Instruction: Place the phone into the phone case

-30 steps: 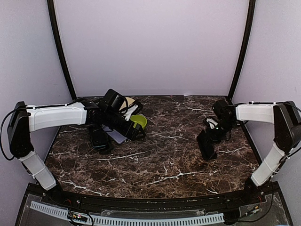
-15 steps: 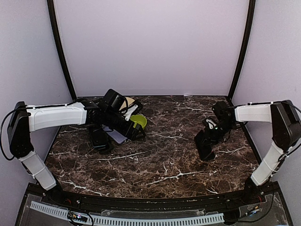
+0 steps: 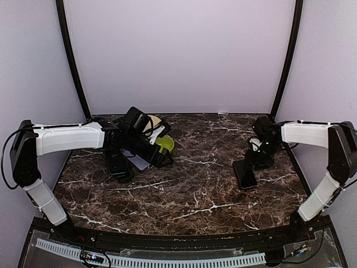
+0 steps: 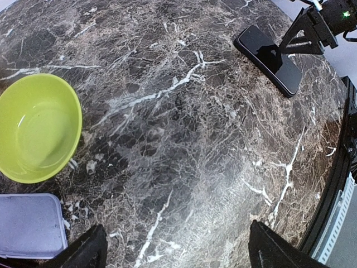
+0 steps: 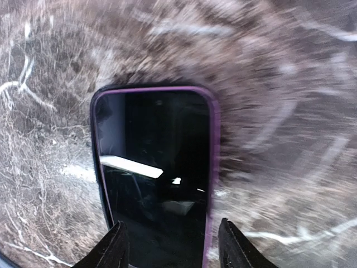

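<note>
Tabletop (image 3: 195, 190): dark brown-black marble with white veining all over. Phone (image 3: 245, 174) at 3 o'clock: glossy black, and its rim reads thin purple in the right wrist view. Bowl (image 4: 36, 137): plain lime green. Case (image 4: 28, 231) at the bowl's 6 o'clock: pale lavender-blue, no pattern. Left arm (image 3: 67, 138) and right arm (image 3: 304, 134): white shells, black joints. Left fingers (image 4: 83, 254) and right fingers (image 5: 114, 248): black. Walls (image 3: 178, 56): flat pale lilac. Corner posts (image 3: 70, 56): black.

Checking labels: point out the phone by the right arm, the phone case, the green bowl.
phone (image 5: 153, 184), right wrist view, screen centre.
phone case (image 4: 28, 231), left wrist view, flat face.
green bowl (image 4: 33, 134), left wrist view, inner floor.
</note>
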Robot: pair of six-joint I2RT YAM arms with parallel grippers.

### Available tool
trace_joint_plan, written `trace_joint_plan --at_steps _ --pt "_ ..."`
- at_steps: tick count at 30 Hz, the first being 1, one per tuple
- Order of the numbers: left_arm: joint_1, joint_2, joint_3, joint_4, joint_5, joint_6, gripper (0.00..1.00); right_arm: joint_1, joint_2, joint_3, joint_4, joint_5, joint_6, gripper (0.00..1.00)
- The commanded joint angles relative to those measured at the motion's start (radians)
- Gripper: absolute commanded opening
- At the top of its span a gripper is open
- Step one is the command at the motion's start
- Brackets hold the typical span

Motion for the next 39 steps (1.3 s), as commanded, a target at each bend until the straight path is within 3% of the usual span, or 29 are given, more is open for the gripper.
trace_joint_plan --at_steps 1,5,9,15,26,34,39 --pt "-0.012 -0.002 0.024 -0.003 -0.014 -0.002 0.90 0.002 -0.083 0.018 -0.081 0.153 0.000 0.57" --pt "-0.018 0.007 0.026 -0.005 -0.017 -0.003 0.89 0.005 -0.055 -0.050 -0.019 0.036 0.003 0.50" --pt "-0.026 0.010 0.031 -0.006 -0.019 -0.003 0.88 0.009 -0.016 -0.081 0.020 0.027 0.016 0.43" --pt "-0.029 0.012 0.038 -0.013 -0.029 0.005 0.87 0.065 0.015 -0.131 0.069 0.014 0.060 0.19" --pt "-0.031 0.028 0.058 -0.027 -0.025 0.014 0.87 0.221 0.127 -0.160 0.159 0.016 0.160 0.07" --pt "-0.031 0.024 0.054 -0.028 -0.034 0.019 0.87 0.269 0.151 -0.181 0.222 -0.067 0.201 0.05" --pt "-0.031 0.016 0.051 -0.035 -0.037 0.027 0.87 0.270 0.048 -0.034 0.012 0.143 0.179 0.23"
